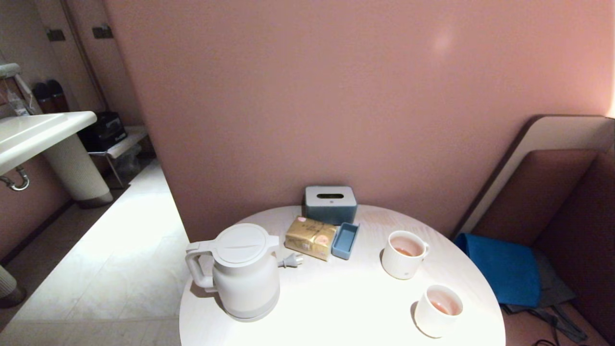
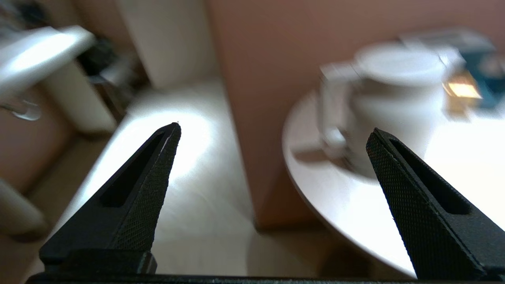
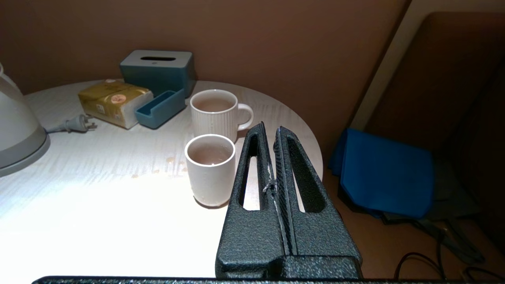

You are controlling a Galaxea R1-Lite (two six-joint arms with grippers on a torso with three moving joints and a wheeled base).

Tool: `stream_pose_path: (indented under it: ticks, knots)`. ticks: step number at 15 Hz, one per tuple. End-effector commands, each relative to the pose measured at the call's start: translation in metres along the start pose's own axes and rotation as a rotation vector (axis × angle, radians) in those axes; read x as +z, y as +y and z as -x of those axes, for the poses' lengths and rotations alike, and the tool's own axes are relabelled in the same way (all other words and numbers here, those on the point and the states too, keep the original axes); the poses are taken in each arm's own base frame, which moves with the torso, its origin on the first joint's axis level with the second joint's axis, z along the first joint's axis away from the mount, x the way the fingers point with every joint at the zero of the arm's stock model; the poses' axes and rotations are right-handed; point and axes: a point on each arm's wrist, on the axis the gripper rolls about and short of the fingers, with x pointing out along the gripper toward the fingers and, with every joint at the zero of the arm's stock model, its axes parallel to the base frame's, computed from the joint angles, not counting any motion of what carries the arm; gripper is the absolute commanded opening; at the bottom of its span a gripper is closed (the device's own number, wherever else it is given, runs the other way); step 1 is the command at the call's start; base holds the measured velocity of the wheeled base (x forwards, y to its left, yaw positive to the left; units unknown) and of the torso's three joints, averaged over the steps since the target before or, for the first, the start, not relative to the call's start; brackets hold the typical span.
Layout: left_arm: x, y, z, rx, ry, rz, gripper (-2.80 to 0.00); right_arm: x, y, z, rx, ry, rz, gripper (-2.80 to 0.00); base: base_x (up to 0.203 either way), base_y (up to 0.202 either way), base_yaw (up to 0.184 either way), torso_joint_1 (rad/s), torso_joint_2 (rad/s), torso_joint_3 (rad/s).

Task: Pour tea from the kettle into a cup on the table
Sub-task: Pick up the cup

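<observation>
Left gripper [image 2: 274, 134] wide open, empty, short of the kettle [image 2: 394, 102]; right gripper [image 3: 272, 132] closed, empty, beside the cup [image 3: 210, 169]

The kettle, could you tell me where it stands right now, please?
In the head view the kettle stands upright on the table's left side, handle toward the left edge, its plug lying just beside it, short of the yellow packet.

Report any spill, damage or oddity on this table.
Small brownish drops dot the table beside the handleless cup, toward the kettle, so tea looks spilled. The kettle's plug lies loose on the tabletop. Nothing else stands out.
</observation>
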Motion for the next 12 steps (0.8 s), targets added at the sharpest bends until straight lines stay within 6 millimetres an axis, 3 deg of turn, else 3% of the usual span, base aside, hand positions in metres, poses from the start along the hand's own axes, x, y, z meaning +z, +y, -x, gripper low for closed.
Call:
stream_pose_path:
  ticks: [1,7,8,12]
  knots:
    - [-0.0068,-0.0013,0.0000,-0.027,0.064,0.000,0.00,0.0001,0.0000,-0.0001,0.000,0.000,0.000,-2.80,0.000,0.000,0.000,0.000,0.00,0.000]
    - [-0.0087,-0.0019,0.0002,-0.040,0.082,0.058,0.00,0.0001,0.0000,-0.0001,0.001,0.001,0.000,-2.80,0.000,0.000,0.000,0.000,0.00,0.000]
    - [-0.0087,-0.0019,0.0002,-0.042,0.082,0.056,-2.80,0.0001,0.0000,-0.0001,0.001,0.000,0.000,-2.80,0.000,0.000,0.000,0.000,0.00,0.000]
    - [-0.0087,-0.0019,0.0002,-0.042,0.082,0.056,-2.80,0.0001,0.0000,-0.0001,0.001,0.000,0.000,-2.80,0.000,0.000,0.000,0.000,0.00,0.000]
